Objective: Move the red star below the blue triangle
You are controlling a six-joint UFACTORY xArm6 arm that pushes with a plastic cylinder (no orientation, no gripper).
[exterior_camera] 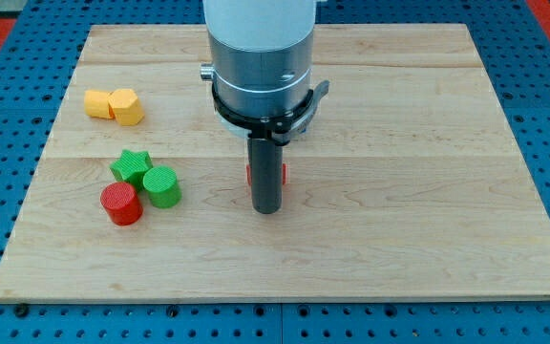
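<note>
The red star [283, 175] sits near the middle of the board, mostly hidden behind the dark rod, with only its red edges showing on both sides. My tip [267, 209] rests on the board just below the star, touching or nearly touching it. The blue triangle is not visible; the arm's grey body covers the spot above the star where it stood in the earlier frames, along with the blue cube beside it.
Two yellow blocks [113, 105] lie at the view's upper left. A green star [132, 165], a green cylinder [162, 185] and a red cylinder [121, 204] cluster at the left. The wooden board [428, 239] lies on a blue pegboard.
</note>
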